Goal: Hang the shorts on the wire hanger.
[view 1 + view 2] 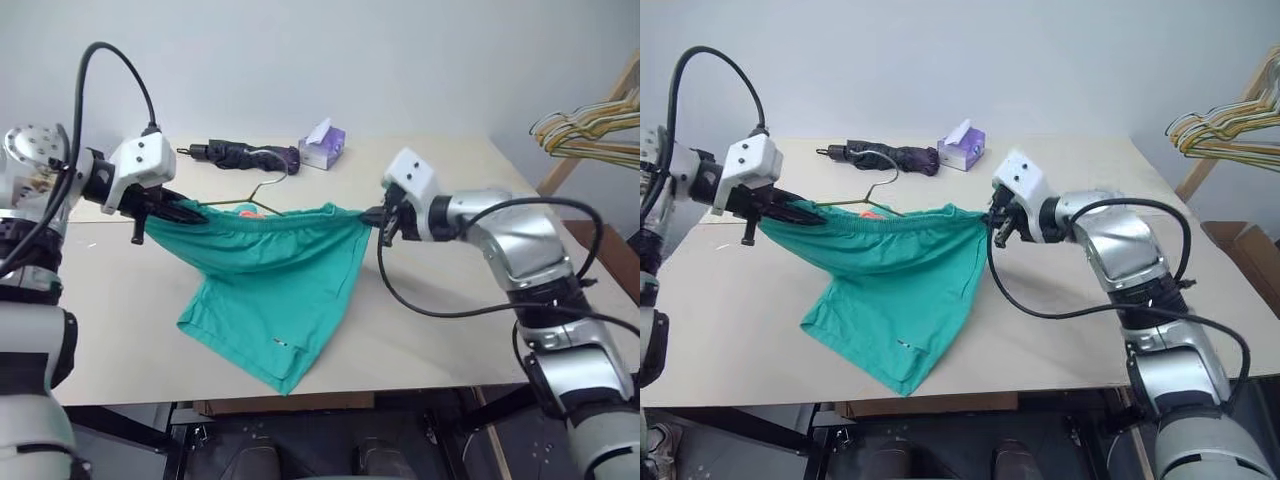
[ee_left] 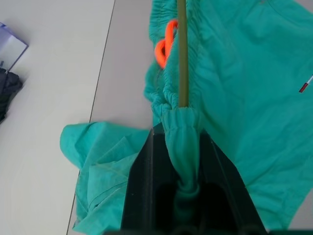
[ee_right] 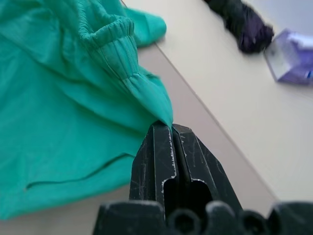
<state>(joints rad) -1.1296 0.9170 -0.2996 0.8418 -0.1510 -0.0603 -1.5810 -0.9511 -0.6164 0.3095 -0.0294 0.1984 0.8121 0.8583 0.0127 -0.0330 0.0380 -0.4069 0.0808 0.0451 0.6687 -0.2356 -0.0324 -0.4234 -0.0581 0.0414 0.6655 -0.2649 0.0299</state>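
The left pincer [image 1: 170, 212] is closed on one end of the gathered waistband of the teal-green shorts [image 1: 270, 290]. In the left wrist view the bunched waistband sits pinched between the two black fingers [image 2: 142, 191], and the olive-grey wire hanger [image 2: 182, 54] runs out from the pincer along the waistband, beside a small orange tag [image 2: 164, 44]. Whether the fingers also clamp the wire cannot be told.

From the left pincer the waistband stretches across to the right pincer [image 1: 385, 222], sagging slightly between them. The body of the shorts hangs below this line; the leg ends rest on the beige desk [image 1: 440, 330] below and between the two pincers. The hook of the wire hanger rises above the waistband, nearer the left pincer than the right.

The right pincer is fully closed, its fingers [image 3: 161, 161] pressed together on a thin corner of the waistband.

On the desk beyond the stretched waistband lie a dark purple folded umbrella [image 1: 245, 156] and, just beside it on the side of the right pincer, a small purple tissue pack [image 1: 322, 147]. Off the desk, well past the right pincer, a bundle of yellow, green and pink hangers [image 1: 590, 125] hangs on a wooden frame.
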